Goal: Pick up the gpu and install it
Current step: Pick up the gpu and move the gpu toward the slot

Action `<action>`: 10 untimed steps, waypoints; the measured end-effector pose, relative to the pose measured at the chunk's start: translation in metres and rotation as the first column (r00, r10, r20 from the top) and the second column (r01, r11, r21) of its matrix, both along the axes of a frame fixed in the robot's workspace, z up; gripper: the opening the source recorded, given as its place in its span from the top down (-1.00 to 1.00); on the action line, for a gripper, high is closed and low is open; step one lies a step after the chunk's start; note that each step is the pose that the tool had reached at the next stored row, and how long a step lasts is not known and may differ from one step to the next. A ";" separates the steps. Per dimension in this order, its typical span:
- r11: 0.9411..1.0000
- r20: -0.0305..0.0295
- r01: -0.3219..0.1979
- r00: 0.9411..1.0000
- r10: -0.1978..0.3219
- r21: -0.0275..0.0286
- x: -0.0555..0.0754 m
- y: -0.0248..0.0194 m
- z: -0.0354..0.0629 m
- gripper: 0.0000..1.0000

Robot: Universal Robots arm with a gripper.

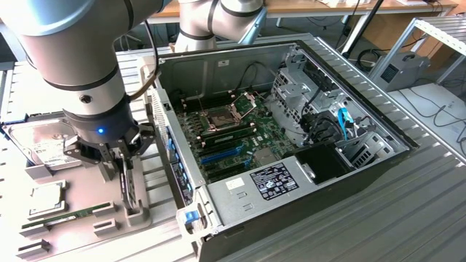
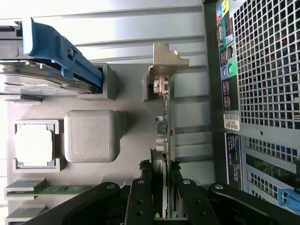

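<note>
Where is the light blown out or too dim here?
Wrist view: the processor is washed white, the table slats glare, the gpu sits evenly lit. Exterior view: bright sheen on the arm shell, the case interior shaded.

Grey tray, green boards, blue touches
Silver-grey arm (image 1: 73, 49) with a blue light; black gripper (image 2: 163, 168); gpu (image 2: 164, 65) with silver bracket and dark edge. Tray (image 2: 131, 140) plain grey. Case (image 1: 306, 213) black outside, silver inside, its grille (image 2: 267, 70) a grid of square holes. Motherboard (image 1: 244, 128) green with blue slots (image 1: 218, 155); cable (image 1: 342, 120) blue. Stick (image 2: 61, 189) green; drive (image 1: 43, 150) silver, white label, blue rail (image 2: 61, 47).
</note>
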State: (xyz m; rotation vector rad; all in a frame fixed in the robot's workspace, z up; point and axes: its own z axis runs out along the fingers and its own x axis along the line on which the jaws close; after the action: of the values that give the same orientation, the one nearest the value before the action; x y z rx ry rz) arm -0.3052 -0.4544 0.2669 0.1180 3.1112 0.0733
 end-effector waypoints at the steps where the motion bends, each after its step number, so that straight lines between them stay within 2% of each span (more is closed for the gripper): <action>1: 1.000 0.000 0.000 1.000 0.000 0.000 0.000 0.0000 0.0005 0.48; 10: 1.000 0.000 0.000 1.000 0.000 0.000 0.000 0.0000 0.0059 0.48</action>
State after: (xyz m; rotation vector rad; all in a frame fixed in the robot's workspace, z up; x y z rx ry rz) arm -0.3052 -0.4544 0.2729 0.1180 3.1113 0.0732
